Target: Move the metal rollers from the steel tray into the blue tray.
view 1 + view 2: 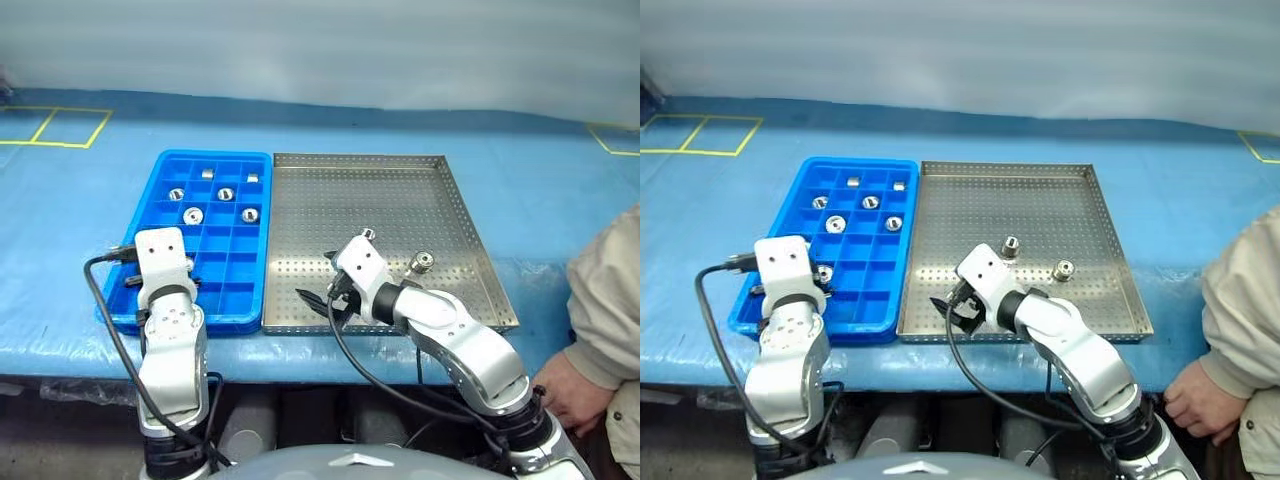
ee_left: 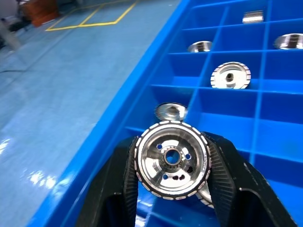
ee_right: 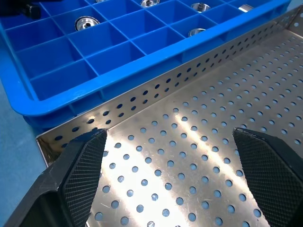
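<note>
Left wrist view: my left gripper (image 2: 171, 189) pinches one metal roller (image 2: 171, 160) over the blue tray (image 2: 142, 85). Drop it in an empty box. Right gripper (image 3: 168, 163) spread wide.

wide bare perforated floor across most of the steel tray (image 1: 1040, 215), open to a gripper from above. only two metal rollers (image 1: 1011, 245) standing upright near its middle, well apart from each other. low rim of the steel tray touching the blue tray (image 1: 160, 190) on the left, no gap between. several far compartments there taken by rollers, near ones mostly free. person's hand (image 1: 1200, 398) just off the steel tray's front right corner.
</note>
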`<state>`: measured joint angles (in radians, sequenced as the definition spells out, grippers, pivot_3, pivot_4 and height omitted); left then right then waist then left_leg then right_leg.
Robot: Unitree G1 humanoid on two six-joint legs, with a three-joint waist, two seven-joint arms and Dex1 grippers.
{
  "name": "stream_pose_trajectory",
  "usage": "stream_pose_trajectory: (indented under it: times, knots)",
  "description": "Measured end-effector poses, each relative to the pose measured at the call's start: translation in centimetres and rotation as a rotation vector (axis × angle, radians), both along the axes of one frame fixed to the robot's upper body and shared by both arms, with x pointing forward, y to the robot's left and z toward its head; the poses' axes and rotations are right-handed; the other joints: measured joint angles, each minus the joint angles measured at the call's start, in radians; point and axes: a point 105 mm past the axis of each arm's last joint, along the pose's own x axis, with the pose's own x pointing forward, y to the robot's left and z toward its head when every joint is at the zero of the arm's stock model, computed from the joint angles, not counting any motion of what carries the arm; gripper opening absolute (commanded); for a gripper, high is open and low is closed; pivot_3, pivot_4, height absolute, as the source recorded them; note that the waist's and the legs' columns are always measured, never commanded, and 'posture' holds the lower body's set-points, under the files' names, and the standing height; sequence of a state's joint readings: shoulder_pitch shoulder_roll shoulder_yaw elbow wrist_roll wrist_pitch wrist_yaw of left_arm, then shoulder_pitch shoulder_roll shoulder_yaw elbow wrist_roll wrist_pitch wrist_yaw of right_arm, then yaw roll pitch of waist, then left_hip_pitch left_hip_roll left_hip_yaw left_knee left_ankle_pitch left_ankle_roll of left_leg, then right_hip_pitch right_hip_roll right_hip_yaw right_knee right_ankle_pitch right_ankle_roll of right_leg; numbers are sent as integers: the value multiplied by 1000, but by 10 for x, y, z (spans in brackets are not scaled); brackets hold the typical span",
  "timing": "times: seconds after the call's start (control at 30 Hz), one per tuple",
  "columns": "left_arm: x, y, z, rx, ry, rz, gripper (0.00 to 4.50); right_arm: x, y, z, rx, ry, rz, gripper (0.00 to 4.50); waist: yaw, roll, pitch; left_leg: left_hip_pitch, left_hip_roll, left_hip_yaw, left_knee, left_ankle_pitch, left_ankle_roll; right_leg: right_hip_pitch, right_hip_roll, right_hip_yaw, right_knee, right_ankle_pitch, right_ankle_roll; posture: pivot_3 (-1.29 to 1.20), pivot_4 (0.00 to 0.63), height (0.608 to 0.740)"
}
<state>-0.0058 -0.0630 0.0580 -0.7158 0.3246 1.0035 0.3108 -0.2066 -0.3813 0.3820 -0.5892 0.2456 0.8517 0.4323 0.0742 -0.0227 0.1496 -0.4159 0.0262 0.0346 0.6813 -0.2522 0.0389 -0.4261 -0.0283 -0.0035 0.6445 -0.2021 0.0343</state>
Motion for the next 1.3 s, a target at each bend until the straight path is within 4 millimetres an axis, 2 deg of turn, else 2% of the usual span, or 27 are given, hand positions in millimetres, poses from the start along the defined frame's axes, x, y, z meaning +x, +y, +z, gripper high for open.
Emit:
stream_pose_trajectory:
  times: [0.27, 0.3, 0.5, 0.6, 0.7, 0.8, 0.87, 1.0, 1.1, 1.3]
  knots:
    - [-22, 12, -15, 13, 89, 97, 1690, 0, 4, -2, 7, 11, 29, 4500, 14, 0, 0, 0, 0, -1, 0, 0, 0, 0, 0, -1, 0, 0, -1, 243, 150, 740]
    - [-23, 13, -16, 9, 94, 103, 2421, 0, 4, -2, 8, 11, 30, 4500, 14, 0, 0, 0, 0, -1, 0, 0, 0, 0, -1, -1, 0, 0, -1, 243, 150, 740]
    - [-25, 13, -20, -10, 105, 107, 4395, 0, 4, -2, 11, 13, 23, 4500, 13, 0, 0, -1, 0, -1, 0, 0, 0, 0, -1, -2, 0, -1, -1, 221, 150, 740]
    - [-18, 5, -18, -35, 77, 53, 4479, 0, 4, -2, 22, 11, 5, 4500, 13, 0, 0, -1, 0, -1, 0, 0, 0, 0, -2, -2, 0, -1, -1, 192, 150, 740]
    - [-1, -20, -10, -98, 3, -123, 4479, 5, -1, -1, 59, 15, -75, 4500, 13, 0, 0, -1, 0, -1, 0, 0, 0, -1, -2, -3, 0, -1, -2, 160, 150, 740]
    - [17, -69, 4, -155, -76, -452, 4479, 17, -10, 4, 92, -7, -199, 4500, 6, 0, 0, -2, 0, 0, 0, 0, 0, -2, -3, -3, 0, 0, -2, 135, 150, 740]
    - [18, -101, 10, -147, -95, -688, 4479, 26, -19, 8, 111, -25, -301, 4500, -4, 2, 0, -2, 0, 0, -1, 0, 0, -2, -4, -3, 0, 1, -7, 117, 150, 740]
    - [6, -141, 7, -197, -62, -1021, 4479, 46, -43, 5, 126, -27, -513, 4500, -27, 2, 0, -2, 1, 0, -2, 0, 0, -3, -6, -5, 0, 0, -8, 100, 150, 740]
    - [-10, -164, 0, -238, -2, -1224, 4479, 58, -50, -3, 138, 1, -616, 4500, -41, 3, 0, -1, 1, 1, -3, 0, 0, -3, -1, -4, 0, -2, -5, 85, 150, 740]
    - [-33, -184, -7, -268, 64, -1458, 4479, 76, -49, -20, 146, 36, -690, 4500, -52, 5, 2, -1, 1, 1, -3, 0, 0, -2, 0, -1, 0, -2, -4, 85, 150, 740]
